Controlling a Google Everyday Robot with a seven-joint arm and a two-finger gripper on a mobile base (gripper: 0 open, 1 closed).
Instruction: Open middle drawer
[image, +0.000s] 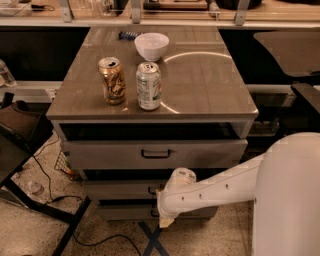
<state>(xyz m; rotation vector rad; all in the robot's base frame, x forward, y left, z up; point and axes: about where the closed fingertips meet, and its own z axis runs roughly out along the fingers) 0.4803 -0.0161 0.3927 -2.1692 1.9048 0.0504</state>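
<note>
**Arm Crosses the Lower Drawer Fronts**

At the far left, dark furniture (20, 137) stands beside the cabinet, with black cables (47, 197) and a clear bottle (35, 188) on the speckled floor. On the cabinet top (210, 85) stand a gold can (112, 80) and, just right of it, a white can (149, 85). Behind them sits a white bowl (151, 46), with a small blue thing (126, 35) near its left.

Below is the tall top drawer (110, 152) with its black handle. The middle drawer (117, 189) lies in the lower centre, second of three, its narrow grey front under a dark gap. The white arm (220, 187) partly hides its handle.

The gripper (166, 220) hangs low before the bottom drawer (120, 212), above a blue tape cross (152, 242). It is partly open and not yet grasping anything. The arm runs rightward across both lower drawers to the robot's body (287, 200) at the lower right.
</note>
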